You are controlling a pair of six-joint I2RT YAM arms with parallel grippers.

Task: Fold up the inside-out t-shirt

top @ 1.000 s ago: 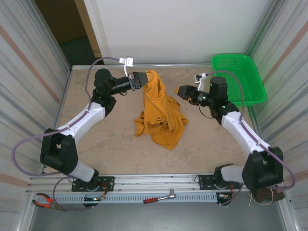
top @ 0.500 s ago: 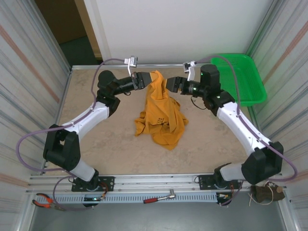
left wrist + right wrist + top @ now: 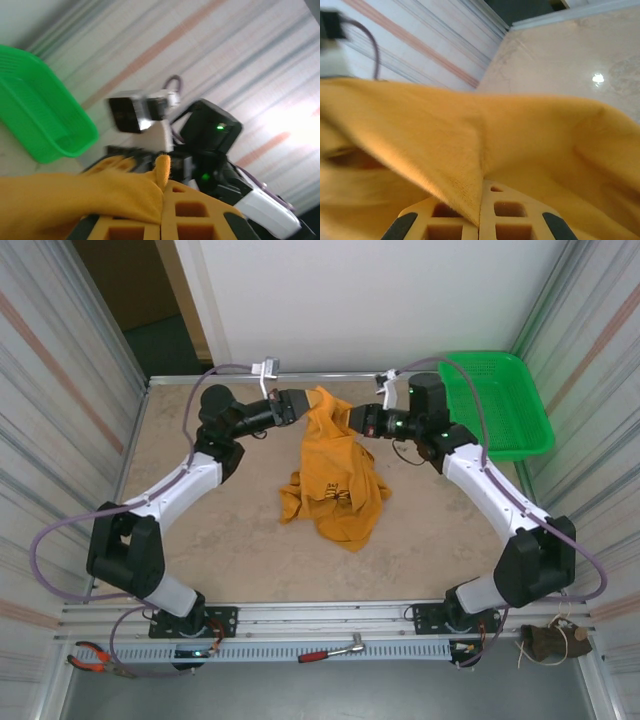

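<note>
One t-shirt [image 3: 335, 480]; left pincer [image 3: 305, 402], right pincer [image 3: 350, 418] both pinching it; one basket [image 3: 520, 448].

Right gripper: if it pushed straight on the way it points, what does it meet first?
The right gripper, shut on the raised top of the t-shirt, points leftward, so that cloth comes first. Beyond it, probably the left gripper, also gripping the cloth, though depth is unclear.

Green basket [image 3: 495, 400] far-R corner; pliers [image 3: 95, 658] & red-handled wrench [image 3: 330, 651] on near rail [image 3: 400, 652]
</note>
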